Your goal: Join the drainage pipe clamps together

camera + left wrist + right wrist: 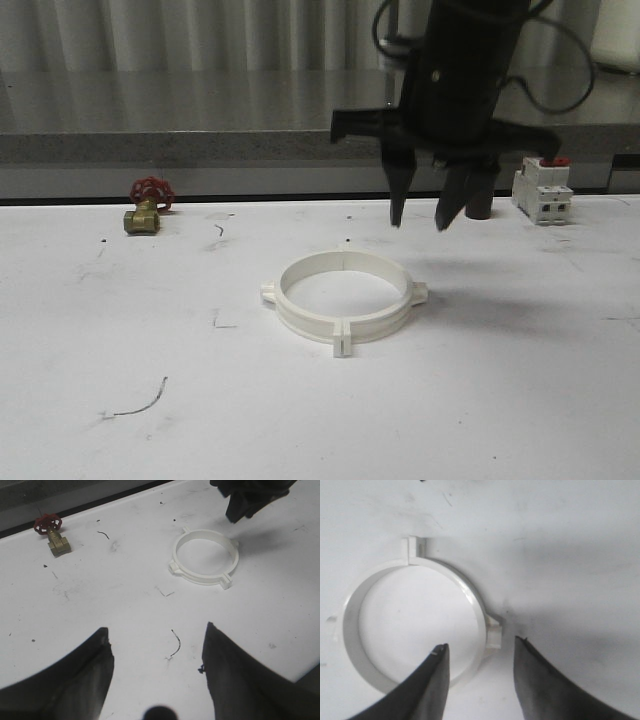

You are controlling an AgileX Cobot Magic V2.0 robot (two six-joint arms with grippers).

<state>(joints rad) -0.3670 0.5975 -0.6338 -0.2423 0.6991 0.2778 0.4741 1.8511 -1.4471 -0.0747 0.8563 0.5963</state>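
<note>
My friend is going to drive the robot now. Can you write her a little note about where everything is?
Left hand: open, empty, well above bare table.
Right hand: open, empty, above the far right side of the ring.
Drainage pipe clamps: two white halves lie together as one closed ring mid-table, tabs meeting at front and back.
Done: halves look joined. Left: check that the tabs are locked; the pictures cannot confirm it.
Brass valve and breaker sit at the back edge.
</note>
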